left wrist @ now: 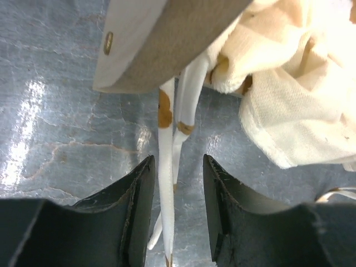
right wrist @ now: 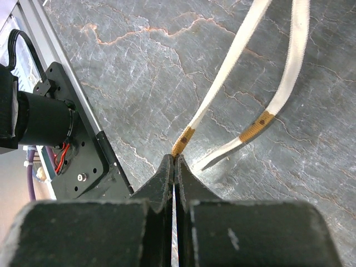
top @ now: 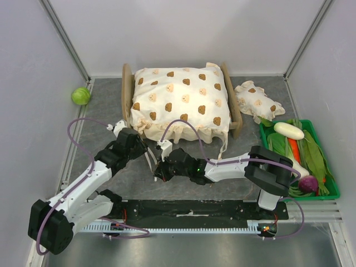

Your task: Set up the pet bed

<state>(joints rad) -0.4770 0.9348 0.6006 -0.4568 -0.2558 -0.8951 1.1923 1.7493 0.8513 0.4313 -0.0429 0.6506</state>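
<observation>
Right tool [right wrist: 176,160] is pinching a cushion tie end [right wrist: 233,58] while spread left tool [left wrist: 178,161] is straddling hanging ties [left wrist: 166,139], likely for knotting to pet bed [left wrist: 167,39].

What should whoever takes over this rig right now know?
Left gripper: open, jaws either side of a hanging cream fabric tie below a corner of the light-wood pet bed, not clamped.
Right gripper: shut on a brown-marked tie end low over the grey table. I cannot tell if it is the same tie.
Done: the cream bear-print cushion lies on the bed.
Left: the ties hang loose and probably need tying to the frame. The small frilled bear-print pillow lies on the table right of the bed, not on it.
</observation>
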